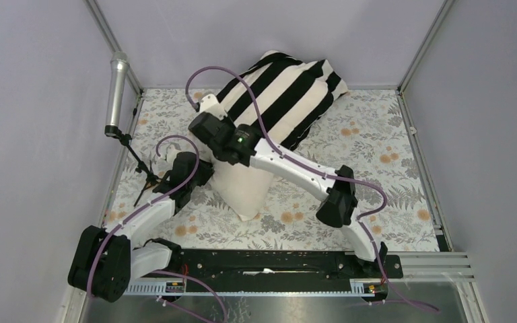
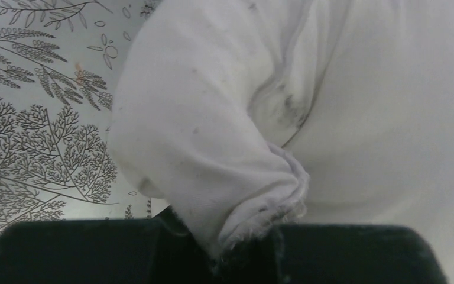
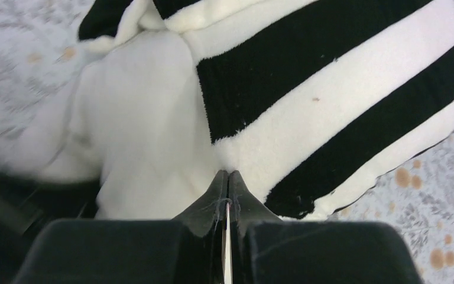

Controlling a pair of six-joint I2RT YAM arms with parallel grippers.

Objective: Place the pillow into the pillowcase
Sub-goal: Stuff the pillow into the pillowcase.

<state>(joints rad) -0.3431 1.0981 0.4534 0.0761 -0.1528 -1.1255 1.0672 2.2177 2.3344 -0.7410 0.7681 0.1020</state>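
Clamping the pillow (image 2: 213, 136) by its corner sits left pincer (image 2: 239, 239), right pincer (image 3: 227, 177) closed against pillowcase (image 3: 331, 106).

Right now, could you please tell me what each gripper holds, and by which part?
The left gripper pinches the pillow by a corner. The right gripper is shut at the pillowcase edge; whether it caught cloth cannot be told.

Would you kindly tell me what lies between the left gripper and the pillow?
Nothing lies between them: the left wrist view shows the left gripper pinching a corner of the pillow directly.
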